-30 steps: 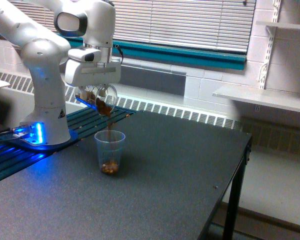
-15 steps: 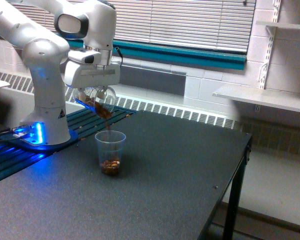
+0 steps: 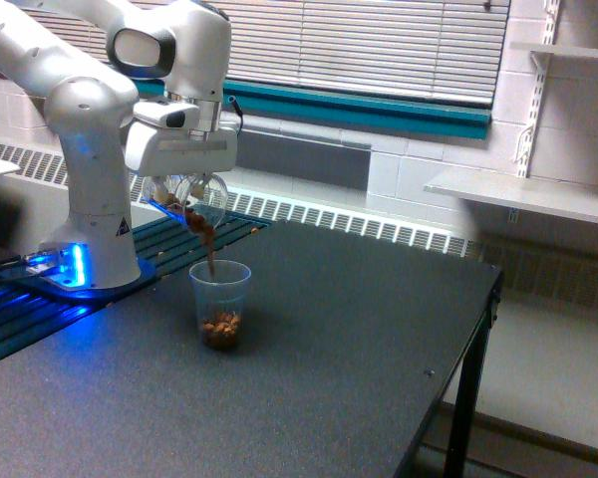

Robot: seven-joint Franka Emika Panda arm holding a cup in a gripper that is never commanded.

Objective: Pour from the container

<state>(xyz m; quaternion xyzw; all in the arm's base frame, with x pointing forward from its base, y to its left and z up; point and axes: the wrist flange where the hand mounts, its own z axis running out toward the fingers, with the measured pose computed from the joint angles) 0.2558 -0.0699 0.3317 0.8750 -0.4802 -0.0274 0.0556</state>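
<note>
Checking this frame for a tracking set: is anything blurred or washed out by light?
Exterior view: the stream of falling bits smears into a brown streak; the small clear cup under the gripper is soft and hard to outline; blue glow from the robot base tints the table edge; the receiving cup is sharp.

Container [image 3: 194, 202] tilted above ribbed cup [image 3: 219, 303] (on table [image 3: 359, 329]); bits [image 3: 220, 328] inside cup.
</note>
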